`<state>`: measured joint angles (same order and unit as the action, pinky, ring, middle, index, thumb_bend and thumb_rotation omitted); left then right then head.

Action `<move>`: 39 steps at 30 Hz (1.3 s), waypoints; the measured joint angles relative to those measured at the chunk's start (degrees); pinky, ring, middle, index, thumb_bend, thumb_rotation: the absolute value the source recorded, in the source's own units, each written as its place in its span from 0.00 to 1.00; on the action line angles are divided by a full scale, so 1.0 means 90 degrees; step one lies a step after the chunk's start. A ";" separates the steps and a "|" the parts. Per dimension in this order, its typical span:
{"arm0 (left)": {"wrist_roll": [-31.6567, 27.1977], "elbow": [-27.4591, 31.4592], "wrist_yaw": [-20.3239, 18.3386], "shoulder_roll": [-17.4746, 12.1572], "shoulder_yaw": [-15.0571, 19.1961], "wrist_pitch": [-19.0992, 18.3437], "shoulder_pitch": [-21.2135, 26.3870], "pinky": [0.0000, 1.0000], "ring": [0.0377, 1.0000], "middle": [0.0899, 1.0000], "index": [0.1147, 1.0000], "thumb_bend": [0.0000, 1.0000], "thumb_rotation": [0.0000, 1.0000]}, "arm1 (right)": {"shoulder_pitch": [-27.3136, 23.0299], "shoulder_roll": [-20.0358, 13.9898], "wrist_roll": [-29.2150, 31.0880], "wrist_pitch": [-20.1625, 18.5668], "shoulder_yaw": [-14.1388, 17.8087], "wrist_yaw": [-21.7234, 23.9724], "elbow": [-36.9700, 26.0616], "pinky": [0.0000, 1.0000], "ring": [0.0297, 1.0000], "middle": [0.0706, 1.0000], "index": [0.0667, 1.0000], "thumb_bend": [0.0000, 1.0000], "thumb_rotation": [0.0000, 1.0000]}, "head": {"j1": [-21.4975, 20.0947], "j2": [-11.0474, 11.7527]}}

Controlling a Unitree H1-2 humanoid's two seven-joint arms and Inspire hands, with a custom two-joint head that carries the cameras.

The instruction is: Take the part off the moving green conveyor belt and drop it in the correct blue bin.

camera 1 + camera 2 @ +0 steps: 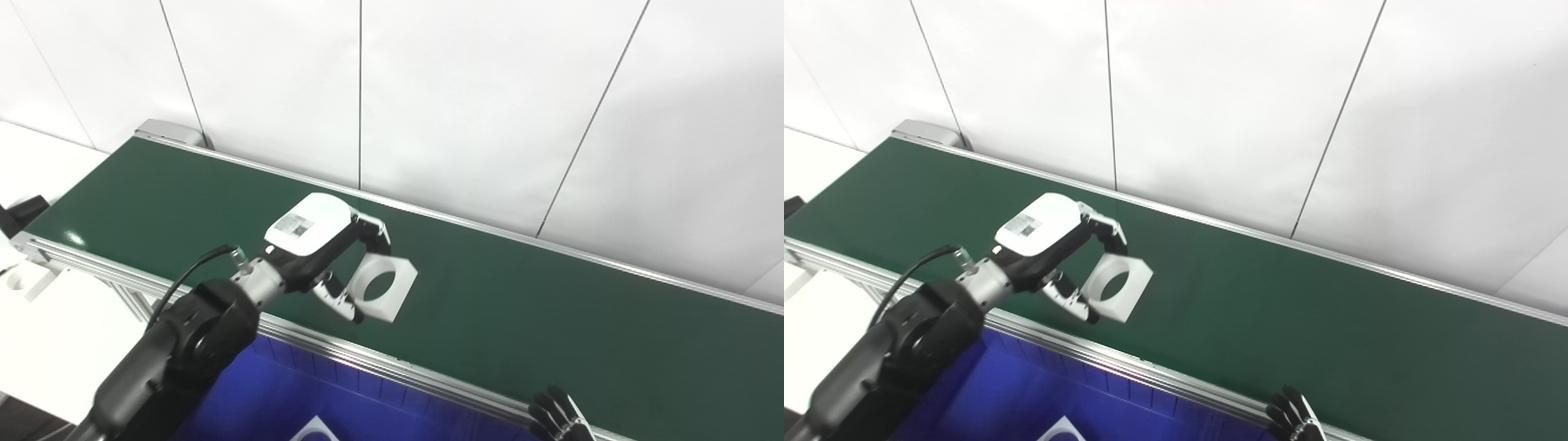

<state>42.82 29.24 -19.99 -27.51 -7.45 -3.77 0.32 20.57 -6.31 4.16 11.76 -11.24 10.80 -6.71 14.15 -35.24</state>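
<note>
The part (383, 286) is a white square block with a round hole through it, tilted and lifted a little off the green conveyor belt (551, 318). My left hand (331, 254) is shut on the part, fingers on its upper edge and thumb on its lower left edge. It also shows in the right eye view (1118, 280). My right hand (560, 419) shows only dark fingertips at the bottom edge, near the belt's front rail; I cannot tell its state. A blue bin (269, 398) lies below the belt's front rail.
The belt's aluminium front rail (367, 361) runs between the belt and the blue bin. A white shape (315, 430) lies in the bin's bottom. A white table (43, 318) stands at the left. White wall panels rise behind the belt.
</note>
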 measured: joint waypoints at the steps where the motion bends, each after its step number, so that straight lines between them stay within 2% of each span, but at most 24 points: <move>1: -0.0048 0.0063 -0.0053 -0.0003 0.0035 0.0000 -0.0112 0.78 0.64 0.51 0.39 0.51 0.00 | 0.0005 -0.0001 -0.0015 0.0000 -0.0001 -0.0004 -0.0019 0.84 0.87 0.87 0.92 0.63 0.27 | 0.0000 0.0000; 2: -0.0093 0.0136 -0.0101 -0.0003 0.0074 0.0000 -0.0222 0.79 0.65 0.49 0.40 0.52 0.00 | 0.0005 -0.0002 -0.0033 -0.0001 -0.0003 -0.0004 -0.0043 0.84 0.86 0.87 0.92 0.63 0.27 | 0.0000 -0.0058; 8: -0.0264 0.0485 -0.0144 0.0009 0.0305 0.0014 -0.1001 0.69 0.61 0.51 0.39 0.51 0.00 | 0.0005 -0.0002 -0.0068 -0.0006 -0.0003 -0.0005 -0.0193 0.84 0.86 0.87 0.92 0.62 0.26 | 0.0049 -0.0206; 15: -0.0346 0.0686 -0.0153 0.0049 0.0468 0.0020 -0.1566 0.76 0.60 0.50 0.40 0.52 0.00 | 0.0005 -0.0023 -0.0049 -0.0058 -0.0001 -0.0004 -0.0354 0.84 0.86 0.87 0.92 0.62 0.25 | 0.0166 -0.0469; 18: -0.0374 0.0696 -0.0153 0.0089 0.0526 0.0024 -0.1669 0.78 0.57 0.49 0.40 0.52 0.00 | 0.0006 -0.0029 -0.0028 -0.0163 0.0001 -0.0004 -0.0464 0.85 0.87 0.88 0.92 0.61 0.23 | 0.0225 -0.0547; 23: -0.0368 0.0834 -0.0191 0.0201 0.0537 0.0016 -0.1803 0.80 0.61 0.49 0.40 0.52 0.00 | 0.0003 -0.0081 0.0039 -0.0327 0.0033 -0.0004 -0.0642 0.85 0.87 0.88 0.93 0.61 0.25 | 0.0381 -0.0752; 27: -0.0312 0.0848 -0.0287 0.0275 0.0538 -0.0032 -0.1879 0.78 0.60 0.46 0.41 0.52 0.00 | -0.0020 -0.0100 0.0087 -0.0349 0.0051 -0.0002 -0.0666 0.85 0.87 0.88 0.92 0.61 0.26 | 0.0430 -0.0918; 28: -0.0303 0.0836 -0.0298 0.0286 0.0541 -0.0044 -0.1910 0.73 0.58 0.46 0.41 0.52 0.00 | -0.0020 -0.0107 0.0099 -0.0364 0.0059 -0.0002 -0.0675 0.85 0.87 0.88 0.92 0.61 0.26 | 0.0468 -0.1044; 30: -0.0296 0.0773 -0.0304 0.0312 0.0549 -0.0071 -0.1949 0.66 0.55 0.44 0.42 0.52 0.00 | -0.0026 -0.0122 0.0138 -0.0395 0.0085 -0.0003 -0.0704 0.85 0.87 0.88 0.92 0.61 0.28 | 0.0478 -0.1065; 32: -0.0253 0.0683 -0.0353 0.0351 0.0549 -0.0156 -0.1968 0.62 0.55 0.44 0.42 0.52 0.00 | -0.0043 -0.0138 0.0153 -0.0481 0.0123 -0.0004 -0.0793 0.83 0.86 0.87 0.91 0.61 0.29 | 0.0566 -0.1356; 33: -0.0248 0.0633 -0.0386 0.0377 0.0549 -0.0221 -0.1970 0.62 0.55 0.44 0.42 0.52 0.00 | -0.0057 -0.0145 0.0174 -0.0485 0.0139 -0.0003 -0.0826 0.83 0.86 0.87 0.91 0.61 0.29 | 0.0566 -0.1358; 34: -0.0246 0.0592 -0.0403 0.0402 0.0548 -0.0253 -0.1974 0.63 0.55 0.44 0.42 0.52 0.00 | -0.0077 -0.0149 0.0195 -0.0486 0.0154 -0.0003 -0.0833 0.83 0.86 0.87 0.91 0.61 0.30 | 0.0615 -0.1503; 36: -0.0246 0.0497 -0.0405 0.0446 0.0542 -0.0257 -0.1974 0.64 0.55 0.44 0.42 0.52 0.00 | -0.0120 -0.0157 0.0243 -0.0488 0.0194 -0.0003 -0.0832 0.82 0.85 0.86 0.91 0.62 0.32 | 0.0615 -0.1504; 39: -0.0241 0.0334 -0.0400 0.0476 0.0527 -0.0257 -0.1975 0.61 0.52 0.44 0.42 0.52 0.00 | -0.0159 -0.0180 0.0327 -0.0502 0.0237 -0.0003 -0.0833 0.82 0.85 0.86 0.91 0.64 0.35 | 0.0722 -0.1747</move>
<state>40.65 32.25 -23.59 -23.22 -2.71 -6.09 -17.45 19.14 -7.93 7.11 7.24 -9.11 10.78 -14.20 20.65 -50.97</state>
